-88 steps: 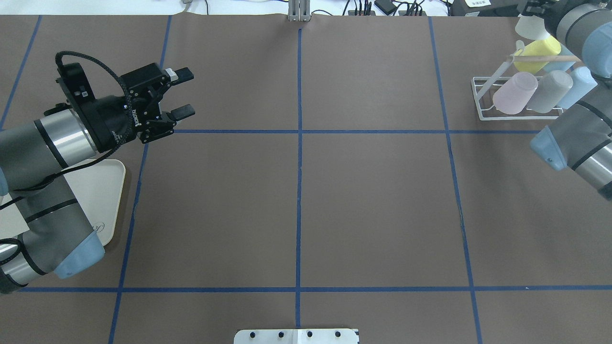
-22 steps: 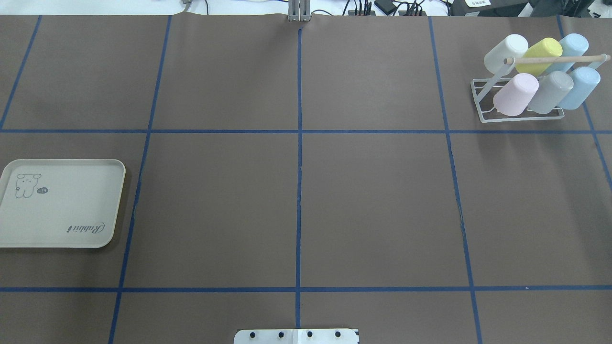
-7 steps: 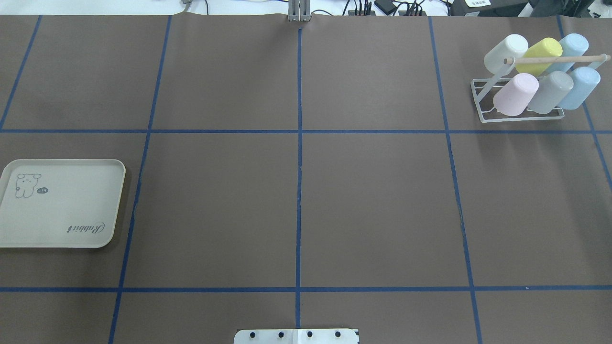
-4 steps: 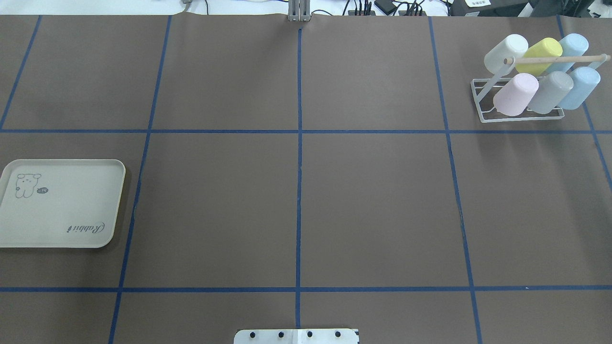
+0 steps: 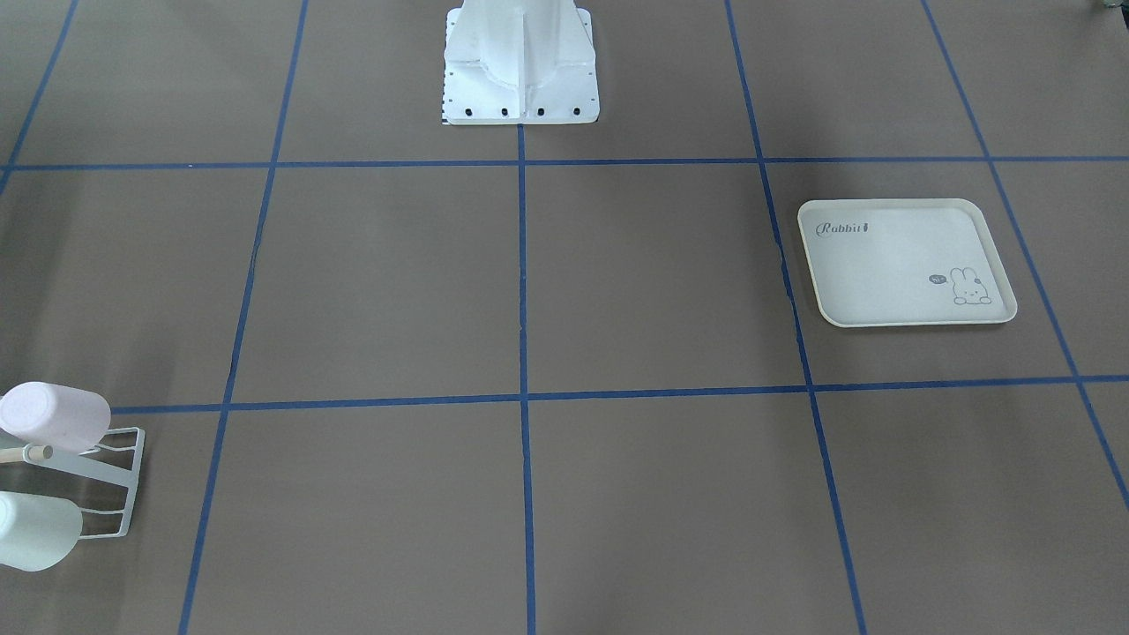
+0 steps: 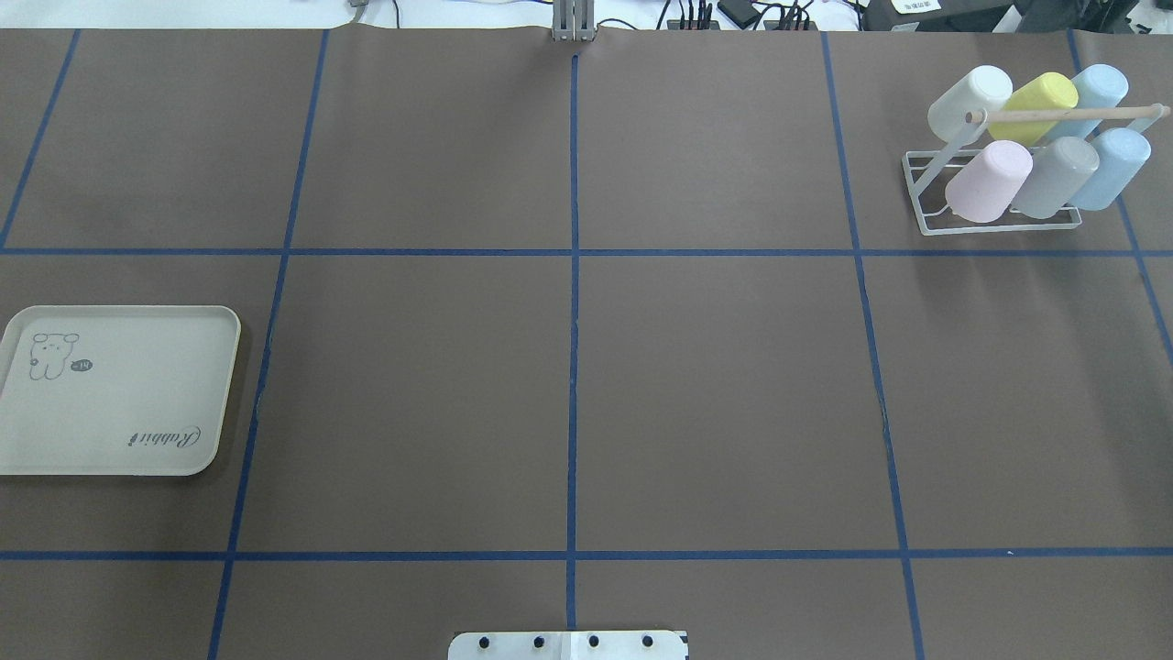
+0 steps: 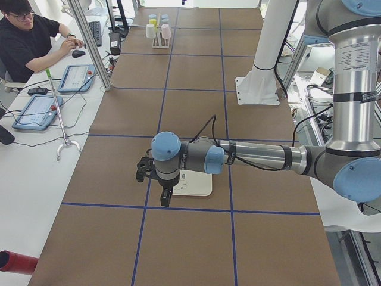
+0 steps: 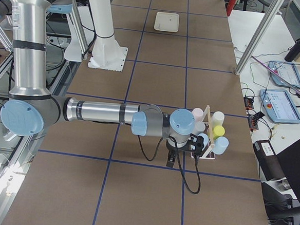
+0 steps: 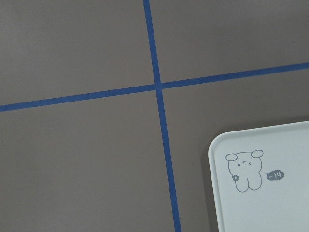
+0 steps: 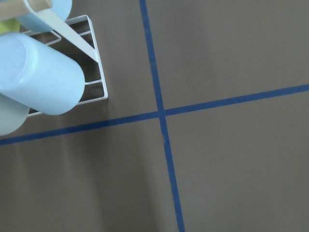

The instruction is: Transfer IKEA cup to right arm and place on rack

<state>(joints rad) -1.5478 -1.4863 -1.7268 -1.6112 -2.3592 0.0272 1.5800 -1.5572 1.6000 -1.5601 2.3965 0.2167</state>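
Observation:
The white wire rack (image 6: 999, 227) stands at the table's far right and carries several pastel cups on its prongs: a white cup (image 6: 970, 99), a yellow one (image 6: 1040, 99), a pink one (image 6: 990, 179), grey and blue ones. No arm shows in the overhead or front views. From the right end, my right gripper (image 8: 171, 158) points down just beside the rack (image 8: 206, 128); I cannot tell its state. From the left end, my left gripper (image 7: 164, 199) hangs over the tray's edge; its state is also unclear. Neither wrist view shows fingers.
A cream rabbit-print tray (image 6: 119, 403) lies bare at the table's left. The white robot pedestal (image 5: 520, 62) stands at the robot's side of the table. A person (image 7: 30, 42) sits at a side desk with tablets. Blue tape lines cross the brown mat.
Since 12.5 s ago both arms have left the overhead view, and the white cup now sits on the rack's upper row. Nothing has shifted over the last second.

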